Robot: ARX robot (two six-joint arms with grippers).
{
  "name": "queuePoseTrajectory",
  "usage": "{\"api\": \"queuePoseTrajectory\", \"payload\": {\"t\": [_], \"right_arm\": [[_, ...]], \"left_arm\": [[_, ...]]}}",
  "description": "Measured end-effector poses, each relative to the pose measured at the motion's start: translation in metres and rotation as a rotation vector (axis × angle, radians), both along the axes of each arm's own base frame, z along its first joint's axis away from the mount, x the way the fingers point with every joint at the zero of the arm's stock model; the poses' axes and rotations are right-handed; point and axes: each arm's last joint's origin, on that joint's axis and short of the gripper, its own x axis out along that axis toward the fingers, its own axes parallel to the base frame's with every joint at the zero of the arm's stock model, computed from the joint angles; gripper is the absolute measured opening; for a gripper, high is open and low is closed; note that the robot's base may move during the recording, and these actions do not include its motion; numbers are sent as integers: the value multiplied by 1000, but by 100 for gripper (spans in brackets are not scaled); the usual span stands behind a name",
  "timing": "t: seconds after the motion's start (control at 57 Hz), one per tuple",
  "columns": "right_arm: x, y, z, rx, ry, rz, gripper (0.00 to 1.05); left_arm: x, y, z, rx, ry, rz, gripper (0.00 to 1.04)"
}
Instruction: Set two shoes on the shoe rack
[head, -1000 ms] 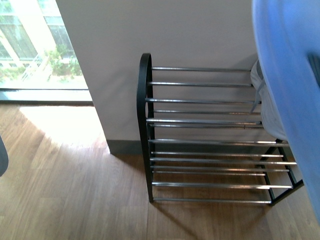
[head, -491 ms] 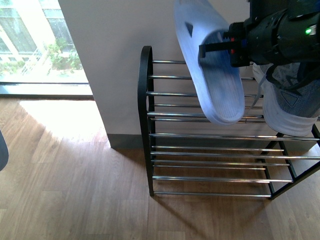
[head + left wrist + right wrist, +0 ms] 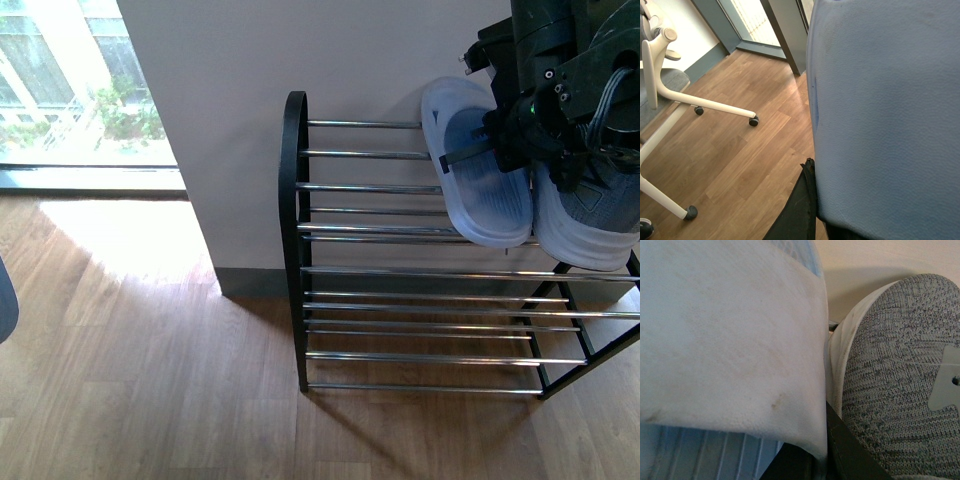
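Observation:
The shoe rack (image 3: 400,240) stands against the wall, black side frames with chrome bars. On its upper tier a light-blue slide sandal (image 3: 475,175) lies sole down on the bars, beside a grey knit sneaker (image 3: 590,215). My right gripper (image 3: 497,150) is shut on that sandal. Up close, the sandal's pale strap (image 3: 730,340) sits next to the sneaker's knit toe (image 3: 900,390), with a black finger (image 3: 850,457) between them. My left gripper (image 3: 812,220) is shut on a second light-blue slide sandal (image 3: 890,115), which hides most of its jaws.
A white office chair base with casters (image 3: 700,105) stands on the wood floor (image 3: 150,380) near the left arm. A bright window (image 3: 60,90) lies left of the grey wall (image 3: 300,60). The rack's lower tiers (image 3: 430,340) hold nothing.
The right arm has brought the sandal down from close in front of the camera onto the rack's upper bars, next to the sneaker.

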Motion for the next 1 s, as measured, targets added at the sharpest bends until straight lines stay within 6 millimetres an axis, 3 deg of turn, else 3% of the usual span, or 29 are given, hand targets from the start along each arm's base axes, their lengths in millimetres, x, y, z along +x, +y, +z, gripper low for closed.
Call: {"api": "queuePoseTrajectory", "payload": {"t": [0.105, 0.333, 0.544, 0.614, 0.684, 0.772, 0.895, 1.0], "right_arm": [[2, 1, 1, -1, 30, 5, 3], [-3, 2, 15, 130, 44, 25, 33], [-37, -4, 78, 334, -25, 89, 62], [-63, -19, 112, 392, -126, 122, 78], [-88, -45, 128, 408, -242, 91, 93], [-108, -67, 115, 438, -524, 92, 77], [-135, -71, 101, 458, -624, 136, 60], [-155, -75, 106, 464, -677, 155, 46]], "left_arm": [[0, 0, 0, 0, 0, 1, 2], [0, 0, 0, 0, 0, 0, 2], [0, 0, 0, 0, 0, 0, 2], [0, 0, 0, 0, 0, 0, 2], [0, 0, 0, 0, 0, 0, 2], [0, 0, 0, 0, 0, 2, 2], [0, 0, 0, 0, 0, -2, 2], [0, 0, 0, 0, 0, 0, 2]]}}
